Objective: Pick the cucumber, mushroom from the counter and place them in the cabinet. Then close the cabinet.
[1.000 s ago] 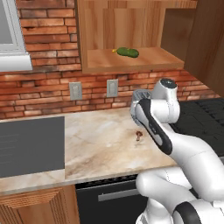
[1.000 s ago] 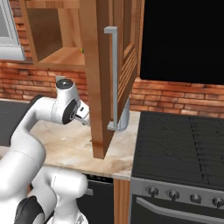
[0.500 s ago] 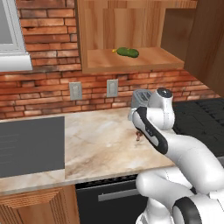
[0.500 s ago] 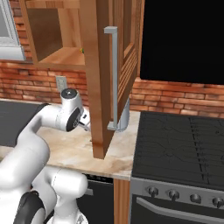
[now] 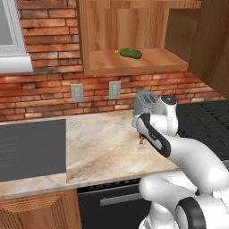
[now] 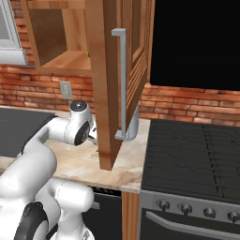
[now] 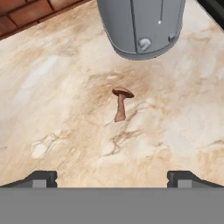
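Mushroom [image 7: 121, 103] stands mid-frame in hand view on counter [image 7: 52, 87], below grey toaster [image 7: 140, 26]; gripper [image 7: 112, 178] hovers, jaws released, spread wide. Cucumber [image 5: 130, 53] lies on cabinet [image 5: 134, 62] shelf.

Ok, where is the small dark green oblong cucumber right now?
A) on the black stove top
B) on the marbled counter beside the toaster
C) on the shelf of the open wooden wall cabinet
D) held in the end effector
C: the small dark green oblong cucumber lies on the shelf of the open brown wooden wall cabinet, while the open end effector hovers over the tiny brown-capped mushroom.
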